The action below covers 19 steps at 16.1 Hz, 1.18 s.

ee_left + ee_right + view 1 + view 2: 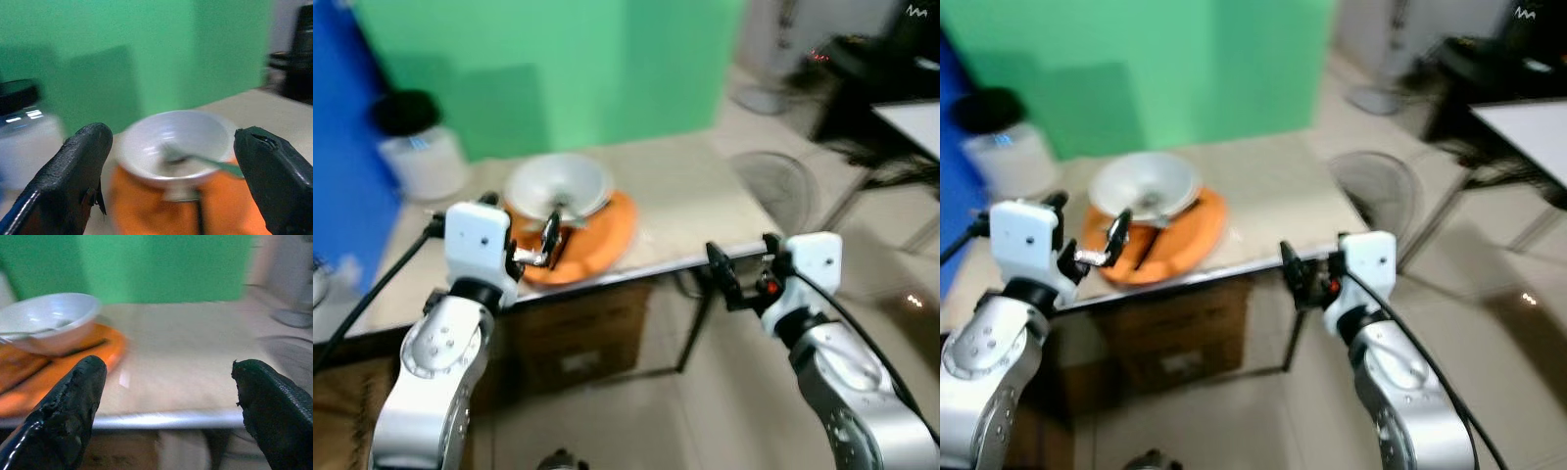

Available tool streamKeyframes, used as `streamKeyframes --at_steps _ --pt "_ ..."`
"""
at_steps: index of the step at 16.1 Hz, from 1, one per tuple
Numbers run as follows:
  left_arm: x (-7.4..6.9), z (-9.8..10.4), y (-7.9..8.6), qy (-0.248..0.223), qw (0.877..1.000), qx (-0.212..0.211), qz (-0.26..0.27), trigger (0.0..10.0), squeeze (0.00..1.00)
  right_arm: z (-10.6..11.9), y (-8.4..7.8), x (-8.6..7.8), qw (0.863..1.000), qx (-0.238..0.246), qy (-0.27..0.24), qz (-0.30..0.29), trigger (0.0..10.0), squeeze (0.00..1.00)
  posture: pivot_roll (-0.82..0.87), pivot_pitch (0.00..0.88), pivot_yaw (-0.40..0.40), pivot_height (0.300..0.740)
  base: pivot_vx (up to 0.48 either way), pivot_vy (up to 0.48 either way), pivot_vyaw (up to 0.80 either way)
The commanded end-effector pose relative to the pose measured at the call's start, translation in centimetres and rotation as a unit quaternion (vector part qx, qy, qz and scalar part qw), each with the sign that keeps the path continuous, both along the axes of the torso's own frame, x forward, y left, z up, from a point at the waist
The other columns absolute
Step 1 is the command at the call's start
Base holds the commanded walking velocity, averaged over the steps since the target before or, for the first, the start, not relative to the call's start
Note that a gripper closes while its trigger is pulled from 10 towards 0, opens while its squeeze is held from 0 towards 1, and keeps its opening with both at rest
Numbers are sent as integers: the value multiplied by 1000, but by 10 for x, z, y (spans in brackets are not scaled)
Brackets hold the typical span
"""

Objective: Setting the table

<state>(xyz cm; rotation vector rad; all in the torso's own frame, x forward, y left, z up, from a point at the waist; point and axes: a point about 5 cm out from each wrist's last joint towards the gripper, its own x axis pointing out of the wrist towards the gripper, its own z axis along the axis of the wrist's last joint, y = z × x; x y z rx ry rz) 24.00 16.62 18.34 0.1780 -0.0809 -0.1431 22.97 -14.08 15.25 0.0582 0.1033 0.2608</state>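
Orange plate (607,235): sits on the near left part of the beige table (695,196), close to its metal front edge. 1 white bowl (559,186) rests on the plate's far side, tilted slightly, with 1 utensil (195,159) lying in it, handle running out toward the right; what kind of utensil it is, I cannot tell through the blur.

Left gripper (546,240): mine, raised at the near edge of the plate, fingers (83,166) spread wide and holding nothing. Bowl lies straight ahead, just beyond the fingertips, framed between them.

Right gripper (722,272): mine, also spread and empty, held at the table's front edge, well to the right of the plate. Bare tabletop lies ahead of it; plate and bowl lie off to its left.

Judgement: left arm is the nearer to the dishes, so any lift of bowl or plate falls to it. Reach is forward, away from me.

Also noted: green panel (548,69) behind the table; white container (423,157) with dark lid at far left.
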Motion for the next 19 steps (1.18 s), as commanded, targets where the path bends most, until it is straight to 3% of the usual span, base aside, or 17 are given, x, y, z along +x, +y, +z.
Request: streamKeyframes --at_steps 1,9,12,13,15,19 --pt "-1 2 5 -5 1000 10 7 10000 0 3 8 4 1000 11 -5 17 10000 0 96 24 -19 740 398 0 800" --pt "-2 6 0 -4 999 38 -25 10000 0 14 14 12 998 25 -16 62 10000 0 100 26 -18 740 392 0 74" --pt "-1 4 -5 3 997 58 -58 10000 0 25 19 24 997 12 -22 70 10000 0 95 26 -15 740 226 0 0" --pt "-2 -1 -6 21 994 81 -75 10000 0 29 21 33 998 2 -14 63 10000 0 93 27 -14 740 0 0 0" --pt "-1 -3 -6 29 993 82 -78 10000 0 31 27 42 997 -12 8 79 10000 0 85 29 -14 740 0 0 0" --pt "-1 -9 1 62 989 103 -82 10000 0 34 48 64 981 -8 118 152 10000 0 79 29 -27 740 0 0 0"
